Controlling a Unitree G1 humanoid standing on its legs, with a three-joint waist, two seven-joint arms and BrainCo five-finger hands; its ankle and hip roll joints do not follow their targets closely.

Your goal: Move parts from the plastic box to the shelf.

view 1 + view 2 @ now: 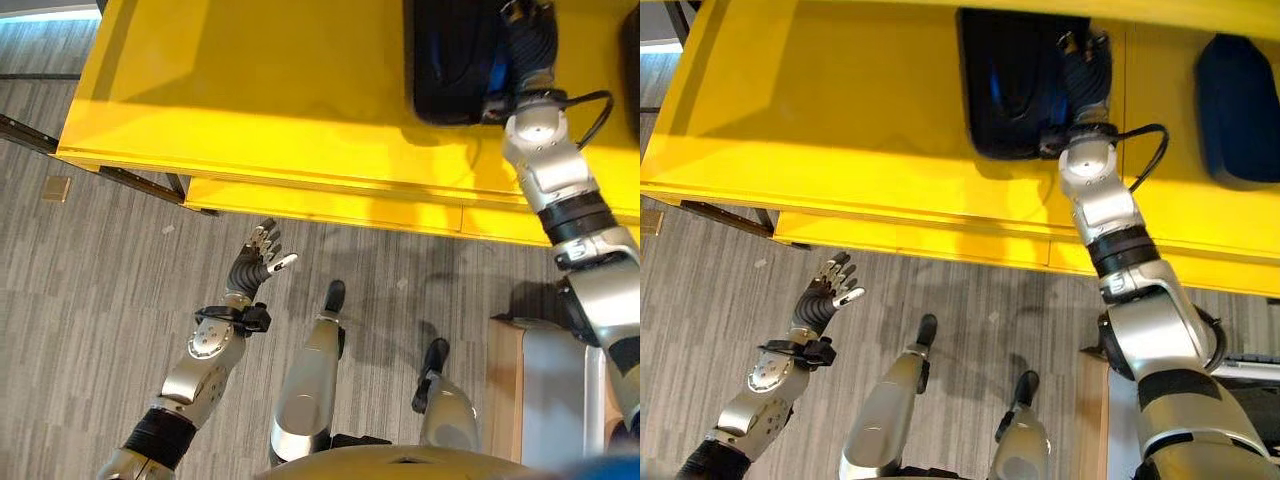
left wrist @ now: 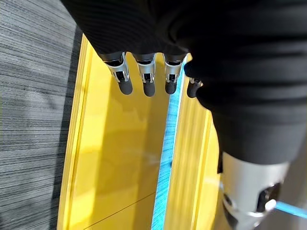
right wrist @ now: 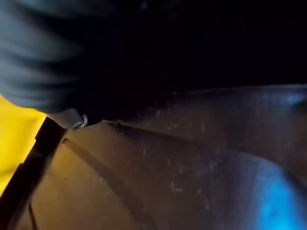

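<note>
While the left hand (image 1: 252, 266) hangs open, right hand (image 1: 1087, 60) inside black box (image 1: 1015, 85), grip unclear.

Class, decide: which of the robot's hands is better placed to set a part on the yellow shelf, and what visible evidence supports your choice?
Right. The right hand already reaches over the yellow shelf at a dark part there; the left hand hangs open over the floor, short of the shelf.

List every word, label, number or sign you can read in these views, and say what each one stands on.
None: no view shows readable text.
The yellow shelf, the dark part under the right hand, the second dark part and the left hand carry no visible print.
</note>
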